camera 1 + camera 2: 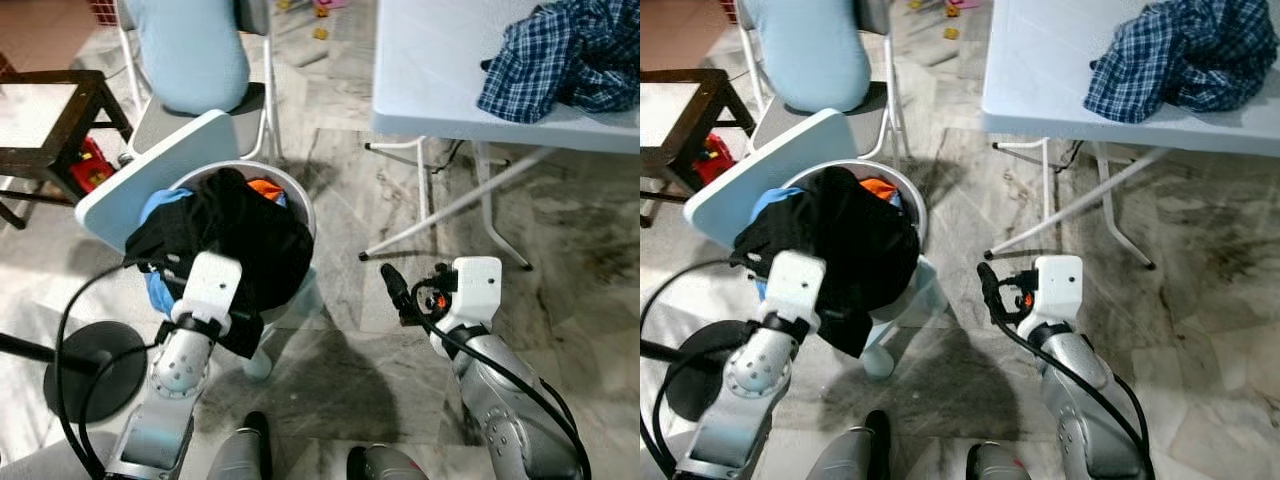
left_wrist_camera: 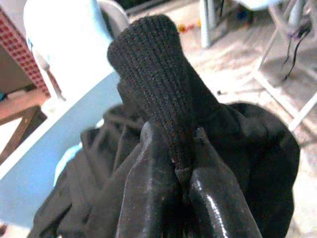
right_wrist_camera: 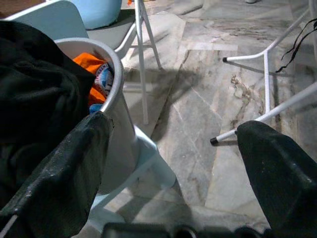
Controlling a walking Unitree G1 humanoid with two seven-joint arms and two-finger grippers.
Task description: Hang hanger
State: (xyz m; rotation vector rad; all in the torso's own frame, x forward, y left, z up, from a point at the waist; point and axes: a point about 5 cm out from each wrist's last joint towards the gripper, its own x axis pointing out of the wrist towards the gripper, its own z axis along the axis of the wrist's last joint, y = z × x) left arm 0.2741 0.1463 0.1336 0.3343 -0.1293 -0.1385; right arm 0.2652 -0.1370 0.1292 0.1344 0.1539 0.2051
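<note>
Left gripper (image 2: 181, 183): you have its fingers pinched on a fold of the black garment (image 1: 235, 230), at the near side of the basket (image 1: 300, 195).
Right gripper (image 1: 395, 285): it hangs over bare floor (image 1: 400, 370) to the right of the basket, well apart from it; its fingers are spread, with nothing between them.
Garment: knitted black cloth, heaped on top of the basket and spilling over its near rim; orange (image 3: 91, 69) and blue pieces lie under it.
Basket: pale, round, with the flat light-blue backrest of the chair it stands on at its far left.
Hanger: you have none to see; I cannot tell where it is.
Table (image 1: 440, 60): white, folding, ahead on your right, with a blue checked shirt (image 1: 565, 55) crumpled on it.
Other chair: beyond the basket, with a light-blue cushion (image 1: 190, 45) on it.
Progress: early, by my reading. You have only a grip on the cloth, which sits in the basket, not lifted clear.
Left to do: lift the garment out, find a hanger, dress it and hang it; nothing here shows a rail.
</note>
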